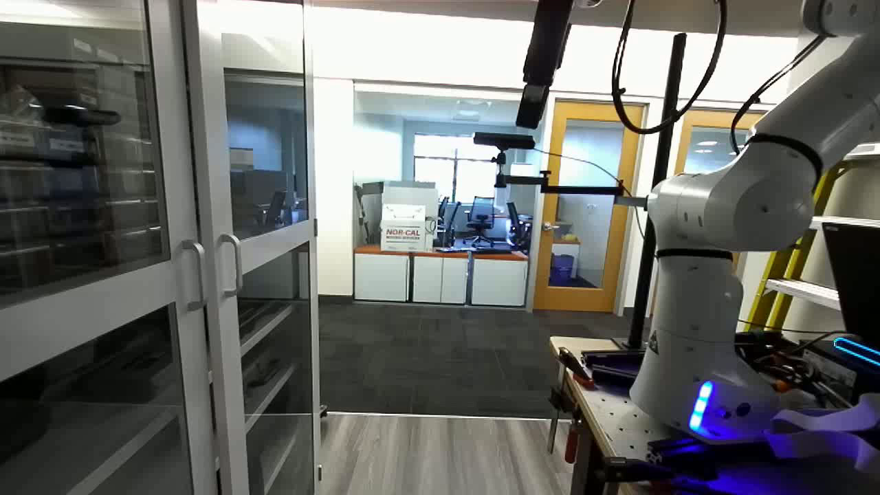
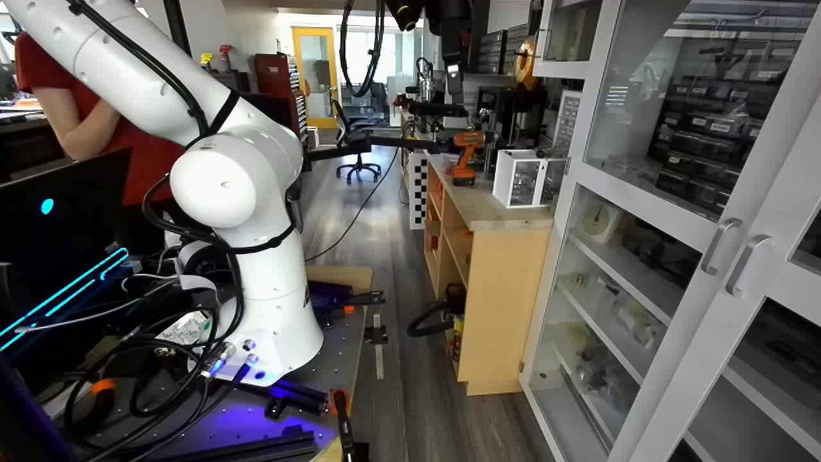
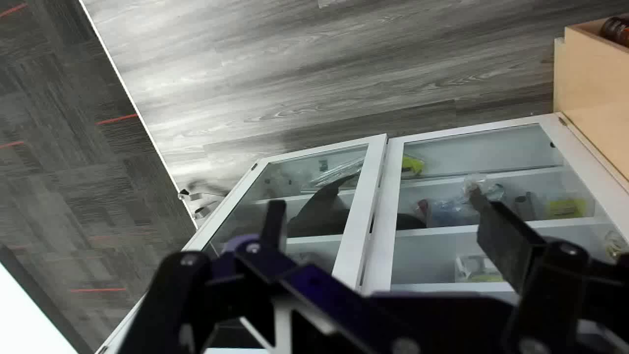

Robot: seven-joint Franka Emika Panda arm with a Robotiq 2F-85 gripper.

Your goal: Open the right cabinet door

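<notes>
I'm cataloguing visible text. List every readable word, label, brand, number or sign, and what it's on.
"NOR-CAL", on the white box
"MOVING SERVICES", apparently, beneath it; blurred
Drawer labels inside the cabinet: too small to read
Any print on the white sheet: too blurred
Glowing mark on the dark panel: too blurred

Fingers (image 3: 511,248): black, spread wide, one before each cabinet door.
Cabinet doors (image 3: 361,211): two, white-framed, glazed, side by side, meeting at a narrow dark seam.
Shelves (image 3: 437,231): white, seen through the glazing, bearing clear plastic (image 3: 475,183) and a yellow item (image 3: 565,209) too blurred to name.
Wooden unit (image 3: 594,93): pale, at the view's right edge, just beside the doors.
Floor (image 3: 319,73): grey planks.
Carpet (image 3: 59,123): dark, with red lines (image 3: 98,290).
</notes>
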